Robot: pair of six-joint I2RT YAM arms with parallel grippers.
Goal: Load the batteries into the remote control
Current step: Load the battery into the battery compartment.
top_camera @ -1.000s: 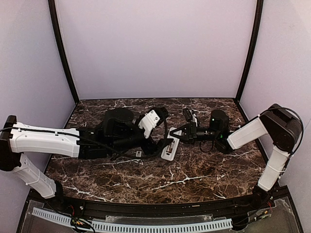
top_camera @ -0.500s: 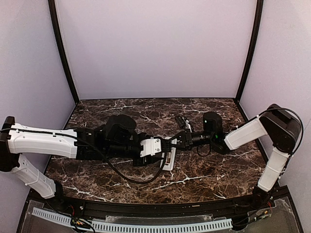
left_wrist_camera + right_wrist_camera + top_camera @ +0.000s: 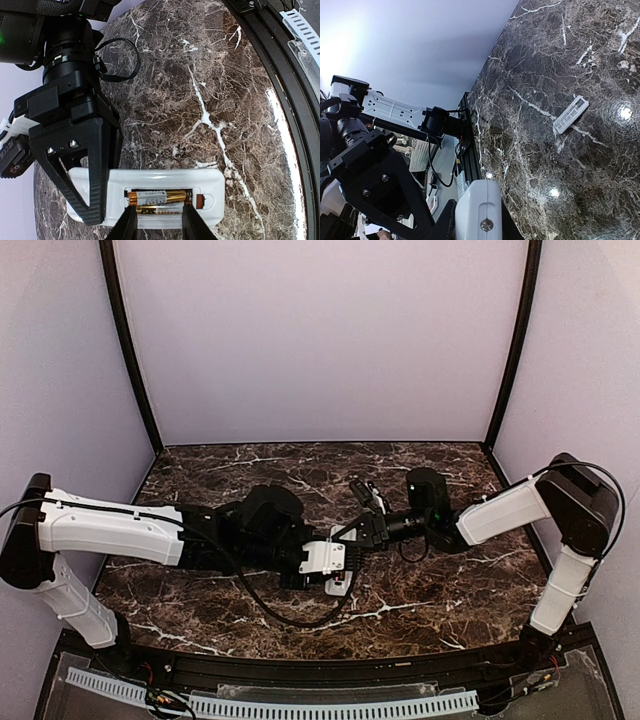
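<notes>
Batteries (image 3: pixel 160 196) sit in the remote (image 3: pixel 210 192), which my right gripper (image 3: pixel 94 217) clamps by its end to stop sliding; my left gripper (image 3: pixel 159 225) brackets one narrowly, grip uncertain.

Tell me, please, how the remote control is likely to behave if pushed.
The remote control looks like rigid plastic, so it probably won't flex. With the right pincer clamped on one end, it should hardly slide. Uncovered, its batteries might jolt loose.
</notes>
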